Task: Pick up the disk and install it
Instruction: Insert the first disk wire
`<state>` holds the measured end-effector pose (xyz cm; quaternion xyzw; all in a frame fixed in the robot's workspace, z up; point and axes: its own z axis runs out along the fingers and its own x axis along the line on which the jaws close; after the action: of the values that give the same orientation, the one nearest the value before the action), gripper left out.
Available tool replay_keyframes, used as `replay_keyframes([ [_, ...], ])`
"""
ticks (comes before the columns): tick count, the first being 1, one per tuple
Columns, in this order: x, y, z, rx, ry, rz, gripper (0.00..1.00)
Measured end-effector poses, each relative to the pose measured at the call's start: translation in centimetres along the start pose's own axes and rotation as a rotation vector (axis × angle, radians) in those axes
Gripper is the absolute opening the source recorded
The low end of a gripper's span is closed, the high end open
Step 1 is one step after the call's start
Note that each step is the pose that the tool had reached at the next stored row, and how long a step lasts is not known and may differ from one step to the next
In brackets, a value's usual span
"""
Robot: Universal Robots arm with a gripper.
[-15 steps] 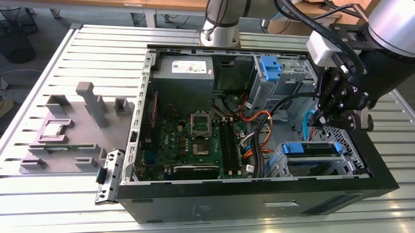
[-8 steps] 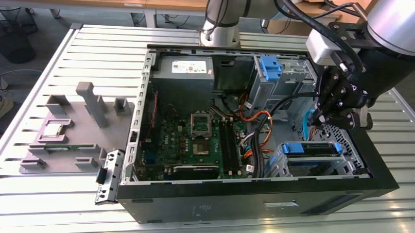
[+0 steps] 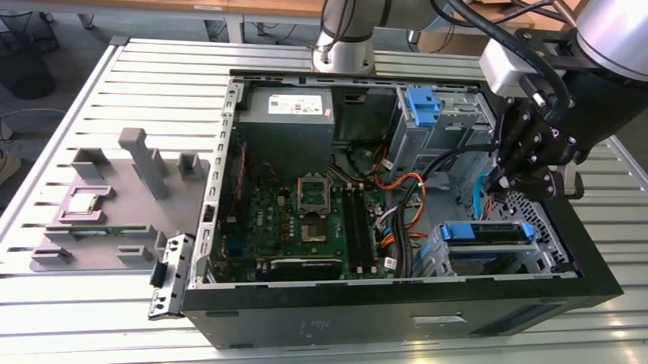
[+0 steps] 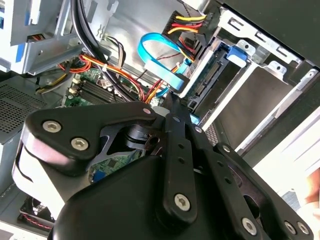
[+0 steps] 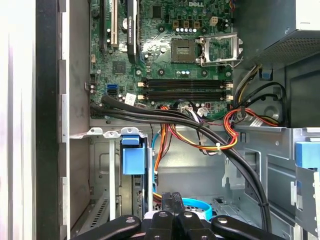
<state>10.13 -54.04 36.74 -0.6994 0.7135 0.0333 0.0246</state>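
Zero payload in the gripper (image 5: pixel 172 200): closed right down in the first wrist view, tips together, nothing seen between them. Parked inside the open PC case (image 3: pixel 405 303), right of centre in the exterior view, just beside a light-blue flat cable (image 3: pixel 483 184). Looking outward: the disk (image 3: pixel 486 231) just below, lower right of the exterior view, lying in the drive cage (image 3: pixel 433 254) with its blue carrier front showing. Same disk (image 4: pixel 220 75) close ahead of the tips in the second wrist view, connector edge toward the cable. Apparently apart from the gripper, not gripped. Further out: motherboard (image 3: pixel 303 220) mid-frame, a bare blue bracket (image 3: pixel 420 106) in the upper-right bay, grey fixture block (image 3: pixel 102 205) on the slatted table (image 3: pixel 152 68) at far left. Judging progress: pick-up and placement done by the look of it, disk in its bay. Unable to tell whether fully latched or cabled; at most that left.
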Motion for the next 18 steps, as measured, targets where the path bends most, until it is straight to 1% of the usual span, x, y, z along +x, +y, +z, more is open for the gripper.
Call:
replay_keyframes([
  [4, -0.32, 0.0, 0.03, -0.0001, -0.0067, 0.0, 0.11],
  [9, -0.45, -0.07, 0.02, -0.0003, -0.0083, 0.0, 0.11],
  [18, -0.56, -0.47, -0.3, -0.004, -0.0109, 0.0, 0.11],
])
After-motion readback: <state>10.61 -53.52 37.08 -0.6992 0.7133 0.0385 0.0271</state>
